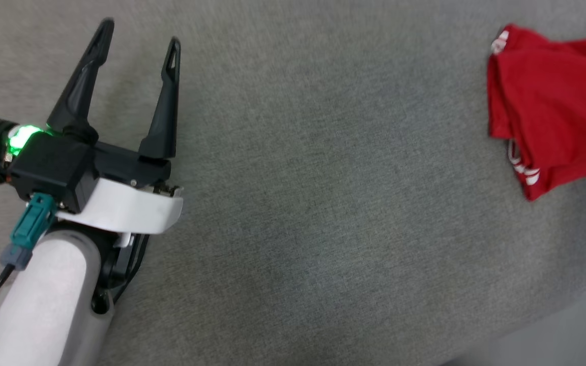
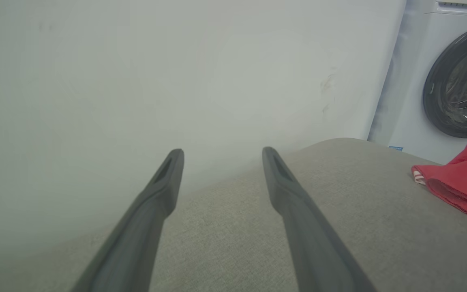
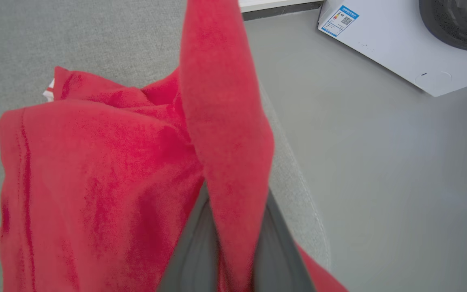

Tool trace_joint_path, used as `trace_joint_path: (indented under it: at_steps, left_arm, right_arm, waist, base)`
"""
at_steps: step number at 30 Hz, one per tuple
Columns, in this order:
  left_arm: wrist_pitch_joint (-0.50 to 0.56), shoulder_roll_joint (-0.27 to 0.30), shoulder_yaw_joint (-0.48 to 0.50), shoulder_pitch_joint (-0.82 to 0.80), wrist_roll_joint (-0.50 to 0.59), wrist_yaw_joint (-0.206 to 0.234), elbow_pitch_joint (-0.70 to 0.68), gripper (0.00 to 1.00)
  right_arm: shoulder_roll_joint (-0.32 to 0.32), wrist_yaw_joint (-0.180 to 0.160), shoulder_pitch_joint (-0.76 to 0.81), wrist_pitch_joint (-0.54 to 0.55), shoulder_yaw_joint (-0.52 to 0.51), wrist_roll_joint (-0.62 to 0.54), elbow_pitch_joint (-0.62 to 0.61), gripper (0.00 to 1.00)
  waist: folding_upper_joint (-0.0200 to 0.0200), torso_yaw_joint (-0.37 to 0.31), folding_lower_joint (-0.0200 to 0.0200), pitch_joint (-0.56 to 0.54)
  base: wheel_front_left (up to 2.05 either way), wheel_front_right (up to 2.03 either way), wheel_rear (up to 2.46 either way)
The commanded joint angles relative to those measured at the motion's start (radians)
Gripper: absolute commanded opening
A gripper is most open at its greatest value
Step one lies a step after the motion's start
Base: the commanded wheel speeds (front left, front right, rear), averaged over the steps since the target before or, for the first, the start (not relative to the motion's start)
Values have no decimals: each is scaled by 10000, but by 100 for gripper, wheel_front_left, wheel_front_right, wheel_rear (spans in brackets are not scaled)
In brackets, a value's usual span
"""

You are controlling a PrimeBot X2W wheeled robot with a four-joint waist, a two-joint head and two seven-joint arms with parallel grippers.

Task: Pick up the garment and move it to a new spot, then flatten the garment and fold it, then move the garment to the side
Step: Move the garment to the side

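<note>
**Right pincer grips the red garment at the table's edge; left pincer stands wide**

In the head view, the left pincer (image 1: 139, 33) sits in the upper left of the frame above the grey fabric-covered table (image 1: 323, 203). Its two dark fingers are spread wide with nothing between them. The left wrist view shows the same spread, with a pale wall (image 2: 136, 81) beyond the fingers.

The garment (image 1: 552, 107), bright red with a little white striped trim at its corners, lies bunched at the right edge of the head view, well apart from the left pincer.

In the right wrist view, the right pincer (image 3: 236, 194) at bottom centre is closed narrowly on a fold of the garment (image 3: 95, 170), which rises in a red strip to the top of the frame. The rest of the cloth lies at the left on the table top. A grey floor (image 3: 379, 182) fills the right side, and a white washing machine (image 3: 399, 44) sits in the upper right.
</note>
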Motion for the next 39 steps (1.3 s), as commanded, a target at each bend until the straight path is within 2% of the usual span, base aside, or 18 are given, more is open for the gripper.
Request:
trace_joint_path:
  at_steps: [1,5,6,8,15,20,24,33,39]
  left_arm:
    - [84,35,-43,-233,75,-34,-99,100]
    - [317,-5,-191,-550,122,-80,-320,100]
    - [339,1,-202,-571,120,-79,-335,100]
    - [374,18,-193,-565,118,-50,-334,100]
    - [104,-29,-135,-200,-26,77,-133,100]
    - [-419,-243,-98,423,-275,244,367,100]
    - [-832,-451,0,1254,-579,440,836,100]
    - [-1458,-794,233,2934,-1194,810,1628,100]
    - [-1703,-1034,375,3621,-1471,966,2077,100]
  right_arm:
    - [289,-4,-377,-340,-258,70,284,0]
    - [551,-4,-938,-1278,-717,-280,1367,0]
    - [623,-4,-1011,-1547,-717,-387,1612,19]
    - [718,-4,-1148,-2176,-774,-570,2104,100]
    - [274,-5,-1478,-4494,-969,-1395,3123,100]
    - [-113,-4,-1161,-6014,-670,-2006,3260,100]
    - [-272,-5,-420,-6770,-163,-1818,3054,100]
    - [176,-4,2322,-7235,476,-742,2029,100]
    - [1000,-4,3732,-6964,867,-553,897,100]
  waist:
    - [-1,-555,-2,1287]
    - [-1,-456,-2,1615]
    - [-1,-427,-2,1655]
    - [-1,-353,-2,1691]
    - [-1,-164,-2,1200]
    - [-1,34,-2,79]
    - [-1,277,-2,-1058]
    - [-1,1269,-2,-2920]
    - [-1,2083,-2,-3631]
  base:
    - [0,0,0]
    - [0,0,0]
    - [0,0,0]
    - [0,0,0]
    - [0,0,0]
    - [0,0,0]
    - [0,0,0]
    - [0,0,0]
    - [0,0,0]
